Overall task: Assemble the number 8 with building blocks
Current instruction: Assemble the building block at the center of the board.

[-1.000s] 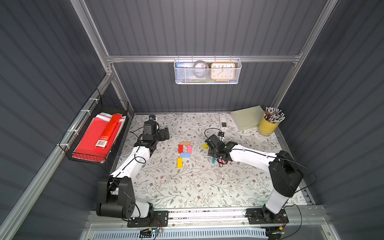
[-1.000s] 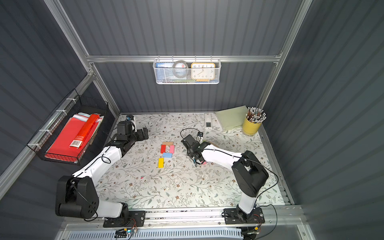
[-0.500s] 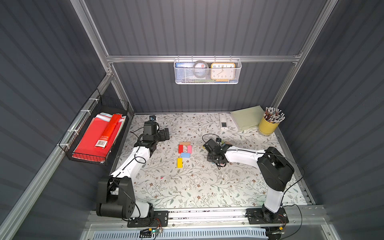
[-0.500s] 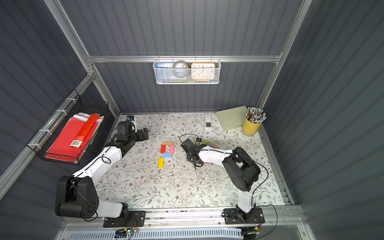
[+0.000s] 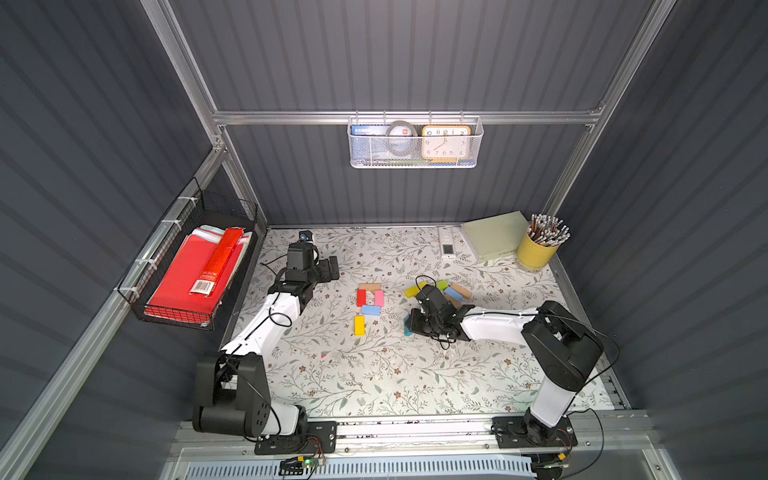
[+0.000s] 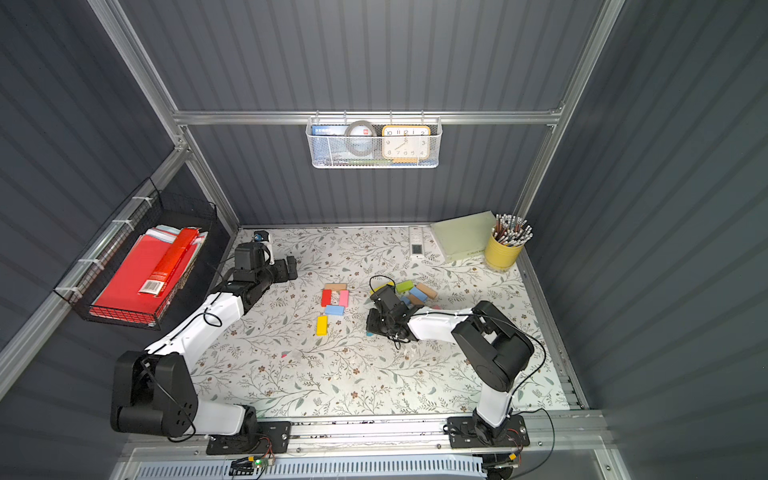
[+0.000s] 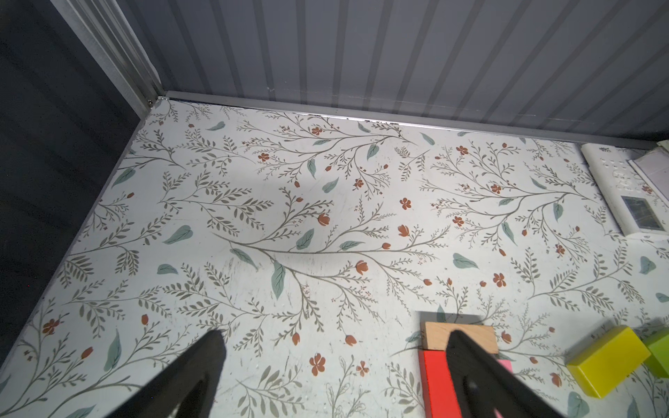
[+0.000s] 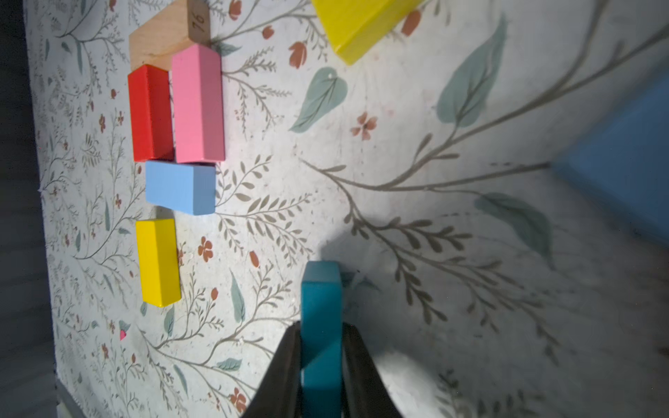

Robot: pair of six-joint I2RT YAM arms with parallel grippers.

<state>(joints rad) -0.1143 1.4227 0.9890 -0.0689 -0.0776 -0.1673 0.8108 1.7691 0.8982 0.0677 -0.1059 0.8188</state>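
One teal block [image 8: 321,307] — newly pinched between the right jaws; left jaws unchanged, spread wide

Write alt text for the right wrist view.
The right gripper grips a teal block over a floral tabletop. Beyond it lie in line: tan block, red block and pink block side by side, light blue block, then yellow block.

Grey ribbed walls [image 5: 395,54], floral tabletop [image 5: 374,374]
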